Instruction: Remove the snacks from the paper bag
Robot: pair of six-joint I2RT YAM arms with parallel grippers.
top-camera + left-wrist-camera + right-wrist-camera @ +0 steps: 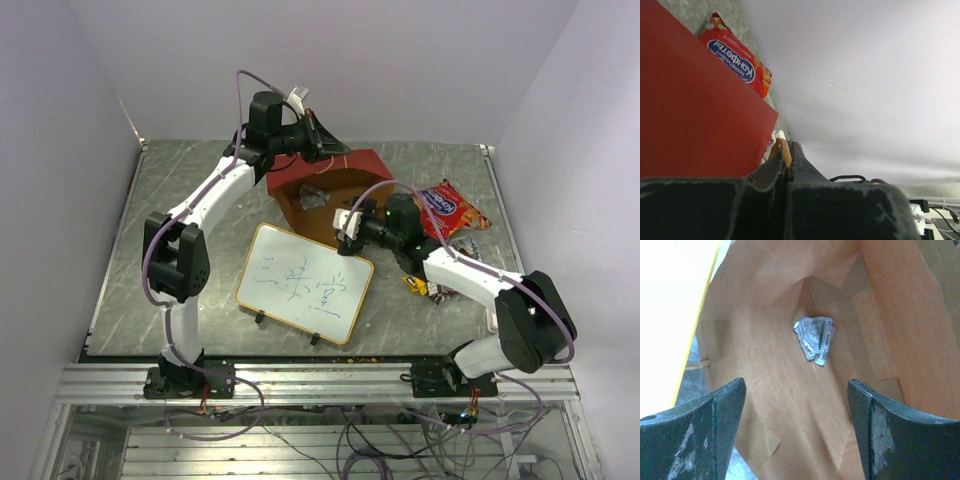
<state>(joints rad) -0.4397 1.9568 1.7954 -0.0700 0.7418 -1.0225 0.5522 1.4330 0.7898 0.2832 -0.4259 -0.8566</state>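
Grey marbled table (120,280), white walls around. Lying mid-table, brown mouth open: paper bag (345,170), rim pinched between pressed-together fingers of left gripper (786,156). At the mouth, right gripper (796,387), fingers spread, holding nothing. Deep inside, crumpled silver packet (815,340). Outside to the right: red chip bag (452,210), yellow packet (416,286) by the right arm. Crowding the mouth's near side: whiteboard (305,283).

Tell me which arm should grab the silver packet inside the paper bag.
Right. The right gripper is open at the mouth of the paper bag, the silver packet straight ahead inside. The left gripper is shut on the bag's rim.
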